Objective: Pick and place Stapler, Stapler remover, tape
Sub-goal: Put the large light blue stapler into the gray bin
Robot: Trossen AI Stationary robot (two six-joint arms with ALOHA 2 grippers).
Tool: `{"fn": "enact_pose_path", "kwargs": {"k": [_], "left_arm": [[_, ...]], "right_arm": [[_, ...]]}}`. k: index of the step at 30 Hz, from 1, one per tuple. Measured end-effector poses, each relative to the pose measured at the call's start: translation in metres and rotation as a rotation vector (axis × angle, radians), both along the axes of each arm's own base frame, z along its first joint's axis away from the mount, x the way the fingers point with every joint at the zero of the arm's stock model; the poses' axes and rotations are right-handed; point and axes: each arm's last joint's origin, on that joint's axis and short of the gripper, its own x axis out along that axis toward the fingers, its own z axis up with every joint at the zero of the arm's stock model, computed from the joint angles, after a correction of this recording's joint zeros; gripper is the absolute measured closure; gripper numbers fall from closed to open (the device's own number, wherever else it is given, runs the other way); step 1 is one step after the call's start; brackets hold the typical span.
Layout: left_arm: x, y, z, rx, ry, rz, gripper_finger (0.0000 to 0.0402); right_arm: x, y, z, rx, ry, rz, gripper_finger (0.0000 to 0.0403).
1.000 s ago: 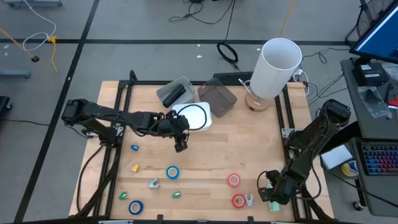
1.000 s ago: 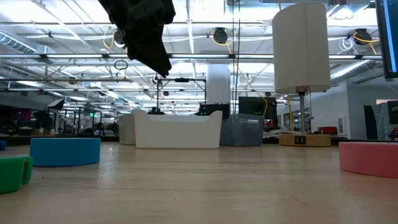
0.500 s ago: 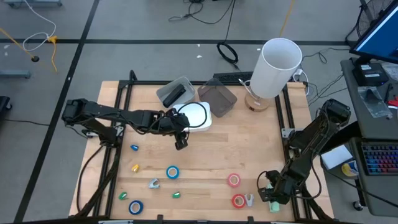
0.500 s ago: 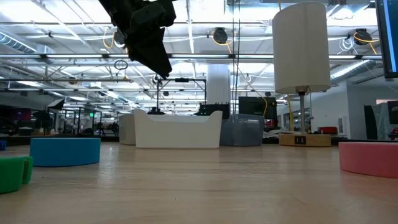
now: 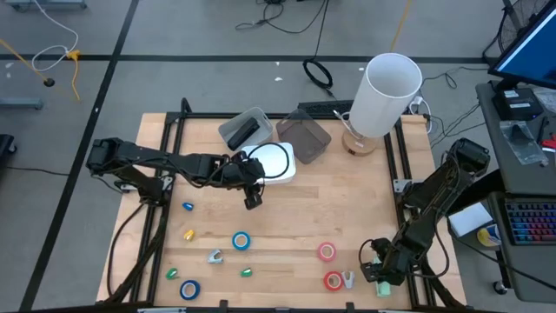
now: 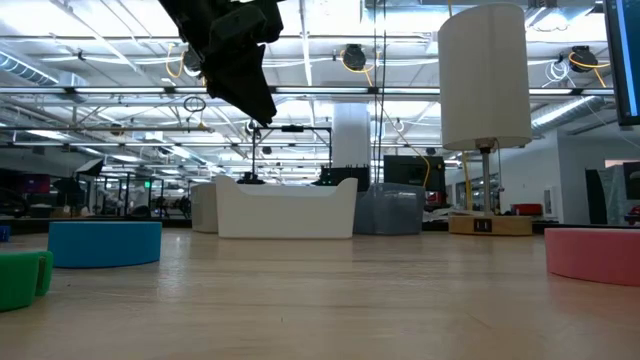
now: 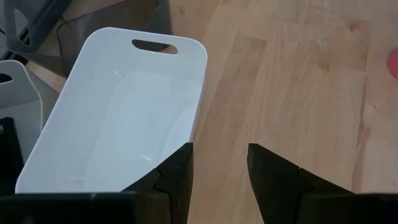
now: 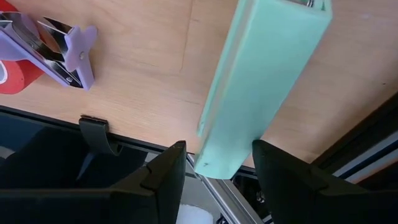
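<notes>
A mint-green stapler (image 8: 261, 87) lies at the table's near right corner (image 5: 383, 284). My right gripper (image 8: 219, 177) is open, one finger on each side of the stapler's end. A purple stapler remover (image 8: 53, 46) lies beside a red tape roll (image 5: 333, 280), and a second red roll (image 5: 327, 252) lies just beyond. Two blue tape rolls (image 5: 241, 241) (image 5: 188, 289) lie flat at the near left. My left gripper (image 7: 221, 174) hangs open and holds nothing, above the table (image 5: 253, 200) by the white bin (image 7: 118, 124). My right gripper has its fingers on either side of the stapler's end (image 8: 217, 158), coming down at a slant along its length. A gap shows beside one finger (image 8: 168, 174). Whether the other finger (image 8: 280, 174) touches the stapler, I cannot tell. The stapler lies on the table.
A grey bin (image 5: 244, 130) with a dark object in it and a dark bin (image 5: 306, 139) stand at the far edge beside the white bin. A white lamp (image 5: 382, 96) stands far right. Small yellow, green and blue lumps and a grey piece (image 5: 215, 256) lie near left.
</notes>
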Motion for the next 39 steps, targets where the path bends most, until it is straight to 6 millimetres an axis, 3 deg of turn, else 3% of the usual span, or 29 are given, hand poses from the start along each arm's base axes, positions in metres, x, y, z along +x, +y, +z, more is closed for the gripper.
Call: {"fn": "enact_pose_path", "kwargs": {"k": [39], "left_arm": [[0.0003, 0.0001, 0.0003, 0.004, -0.005, 0.002, 0.0252]], "right_arm": [[0.0011, 0.0042, 0.0009, 0.042, -0.037, 0.036, 0.0222]]}}
